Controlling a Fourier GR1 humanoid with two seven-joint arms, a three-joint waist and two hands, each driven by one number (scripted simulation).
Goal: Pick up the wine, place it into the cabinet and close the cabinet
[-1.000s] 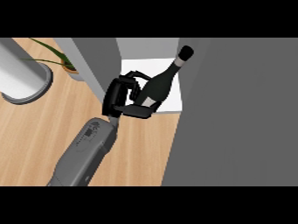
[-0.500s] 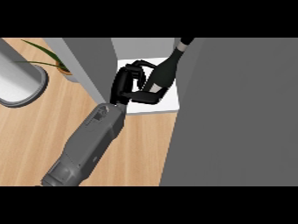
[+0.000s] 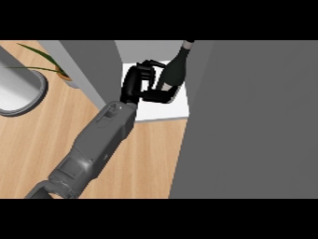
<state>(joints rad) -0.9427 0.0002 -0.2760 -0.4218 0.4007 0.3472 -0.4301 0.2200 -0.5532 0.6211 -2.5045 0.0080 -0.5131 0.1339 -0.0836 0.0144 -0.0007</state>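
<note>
Left hand [image 3: 139, 86]: black, at the end of a grey forearm entering from the view's lower left, with fingers and thumb curled round the body of the wine bottle [image 3: 174, 72]. Right hand: not seen. Wine bottle: dark, tilted, neck pointing up and away toward the top of the view, held over the white shelf floor of the cabinet [image 3: 162, 111]. Whether its base touched that floor could not be told. Cabinet: open, grey side wall on the left of the opening, nothing visible inside but the bottle and the hand. Grey panel [image 3: 258, 121]: broad and flat, filling the right of the view just beside the bottle, judged to be the open cabinet door, though this was not certain. Progress, as judged: pick-up done and bottle brought into the opening; setting down, release, withdrawal and closing the door not yet done. Room floor [image 3: 24, 140]: light wood, carrying a pale cylinder [image 3: 10, 88] and a small plant [image 3: 48, 67], both well apart from the bottle.
</note>
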